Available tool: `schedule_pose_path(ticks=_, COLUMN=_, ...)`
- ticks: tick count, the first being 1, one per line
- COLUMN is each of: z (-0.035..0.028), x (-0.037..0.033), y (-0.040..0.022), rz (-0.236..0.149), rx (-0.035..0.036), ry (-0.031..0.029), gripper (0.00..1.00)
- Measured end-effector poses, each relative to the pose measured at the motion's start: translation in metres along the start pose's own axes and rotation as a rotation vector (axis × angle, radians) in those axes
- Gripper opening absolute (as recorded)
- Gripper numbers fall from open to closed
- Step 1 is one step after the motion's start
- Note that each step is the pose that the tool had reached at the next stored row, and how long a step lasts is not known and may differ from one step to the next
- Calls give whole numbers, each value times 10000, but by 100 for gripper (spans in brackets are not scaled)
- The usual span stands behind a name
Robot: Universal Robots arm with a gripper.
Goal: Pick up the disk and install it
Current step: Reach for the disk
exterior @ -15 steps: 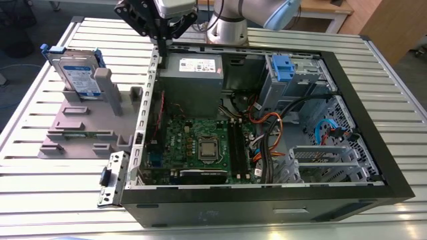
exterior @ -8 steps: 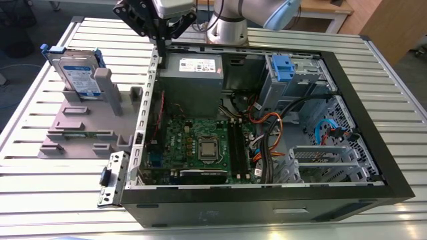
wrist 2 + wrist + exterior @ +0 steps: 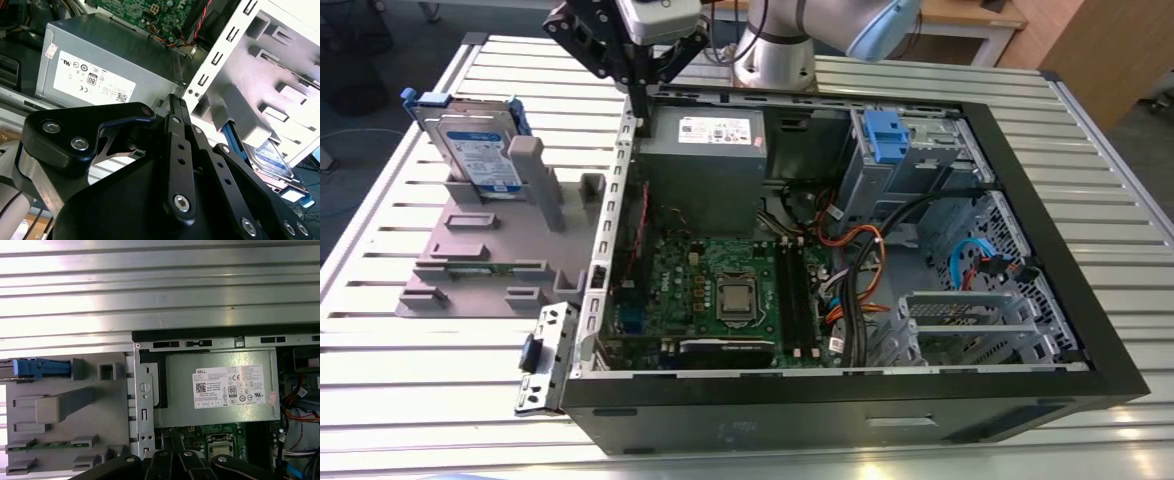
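Idle gripper above the case corner, disk parked in its stand.
Exterior view: the black gripper (image 3: 640, 85), fingers together and holding nothing, hangs over the open black computer case (image 3: 854, 415). The silver, blue-framed disk (image 3: 470, 150) stands upright in the grey plastic stand (image 3: 480, 245), well apart. Second wrist view: the disk (image 3: 272, 157) sits behind a stand post. First wrist view: the disk (image 3: 40, 367) is edge-on near the case.

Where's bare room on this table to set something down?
Bare slats: the table between the grey stand and its camera-side edge, and at the exterior view's right, past the computer case. Crowded: inside the case, and between stand and case.
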State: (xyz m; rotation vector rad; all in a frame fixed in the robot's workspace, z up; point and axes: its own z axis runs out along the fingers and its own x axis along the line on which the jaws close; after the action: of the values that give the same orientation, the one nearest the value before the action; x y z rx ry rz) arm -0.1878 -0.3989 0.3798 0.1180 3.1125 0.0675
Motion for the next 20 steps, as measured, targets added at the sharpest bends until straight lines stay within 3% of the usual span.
schedule_pose_path(ticks=2, z=23, x=103, y=-9, rz=0, rx=0, ry=0, gripper=11)
schedule_pose_path(ticks=20, z=28, x=161, y=-14, rz=0, rx=0, ry=0, gripper=11)
